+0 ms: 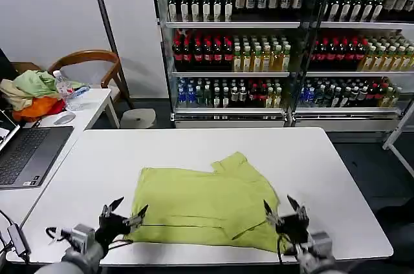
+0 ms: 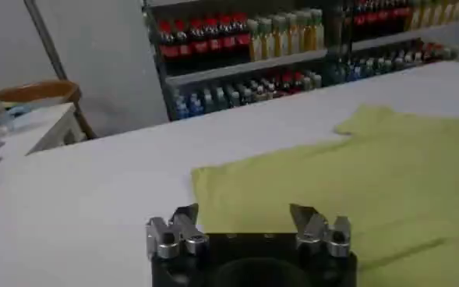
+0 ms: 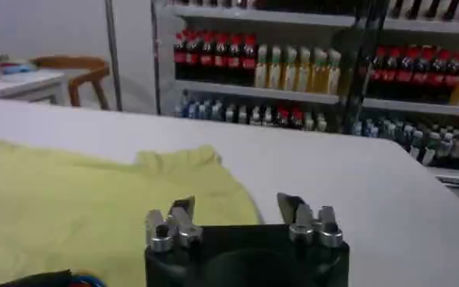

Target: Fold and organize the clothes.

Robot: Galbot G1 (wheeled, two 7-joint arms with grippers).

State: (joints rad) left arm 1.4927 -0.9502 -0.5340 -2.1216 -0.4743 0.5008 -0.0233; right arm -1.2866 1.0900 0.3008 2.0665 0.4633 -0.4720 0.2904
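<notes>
Long white rectangular table [image 1: 194, 151]: surface bare apart from the garment, with wide open margins at 9 o'clock, 12 o'clock and 3 o'clock of it.

Glass-fronted drinks shelving [image 1: 259, 41], stocked with bottles, stands beyond the table's far edge at 12 o'clock, well apart from the work.

Plain lime yellow-green short-sleeved cotton T-shirt [image 1: 207, 206]: lies flat, partly folded, at the middle of the table toward the near edge. One sleeve flap projects toward 1 o'clock. Its near hem runs close to the table's near edge; its left edge is straight and its near-left corner sits just beside the left gripper.

Open grey laptop [image 1: 26, 154] rests on a side desk at 9 o'clock, clear of the shirt.

Left gripper [image 1: 123, 212], at 7 o'clock of the shirt: fingers spread wide, holding nothing, tips well above the tabletop beside the shirt's corner.

Right gripper [image 1: 281, 209], at 5 o'clock: fingers likewise spread wide and empty, poised over the shirt's near-right corner.
</notes>
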